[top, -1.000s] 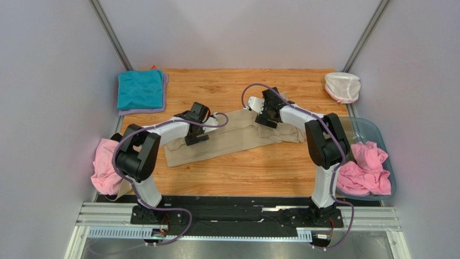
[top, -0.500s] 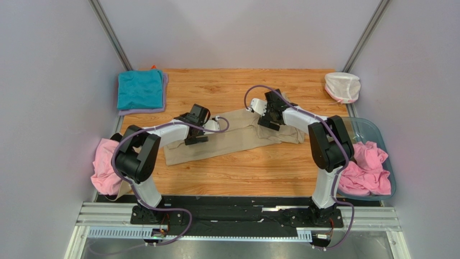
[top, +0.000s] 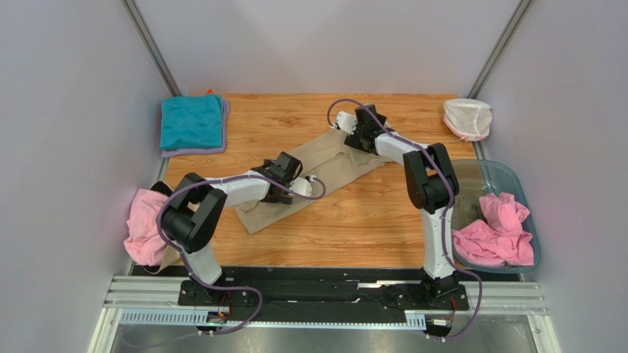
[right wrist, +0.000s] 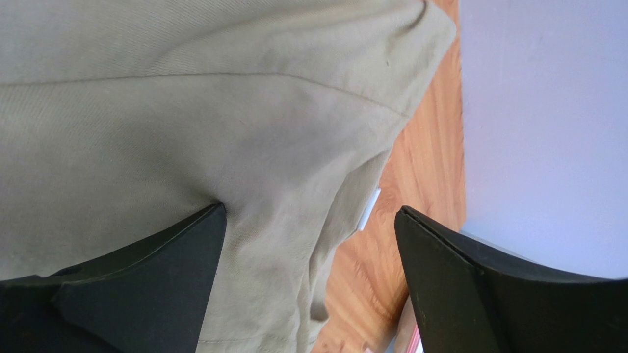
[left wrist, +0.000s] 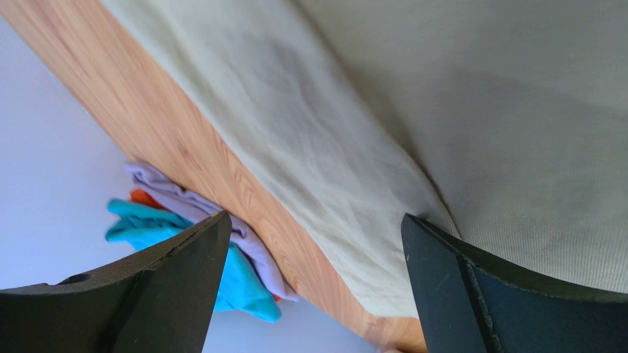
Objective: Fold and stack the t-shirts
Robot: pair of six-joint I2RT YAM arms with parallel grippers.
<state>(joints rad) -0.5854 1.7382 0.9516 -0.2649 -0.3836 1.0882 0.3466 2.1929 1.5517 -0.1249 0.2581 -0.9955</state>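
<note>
Now the tan t-shirt (top: 335,163) lies as a long, narrow folded band on the worktop (top: 368,220). Its long axis runs on a diagonal, from near-left to far-right. The left pincer (left wrist: 313,220) hangs over the near-left half of this band and the right pincer (right wrist: 309,208) over the far-right end, so each arm is nearer to its own part (neither must reach across). Both pincers are spread wide and pinch nothing. In the wrist views the cloth lies directly below the fingers, very close, though I cannot tell if the tips touch it. I judge that the coming move turns on this diagonal: to shorten the band, one end must travel along it toward the other. The teal t-shirt (top: 192,121) lies folded at the far-left corner.
</note>
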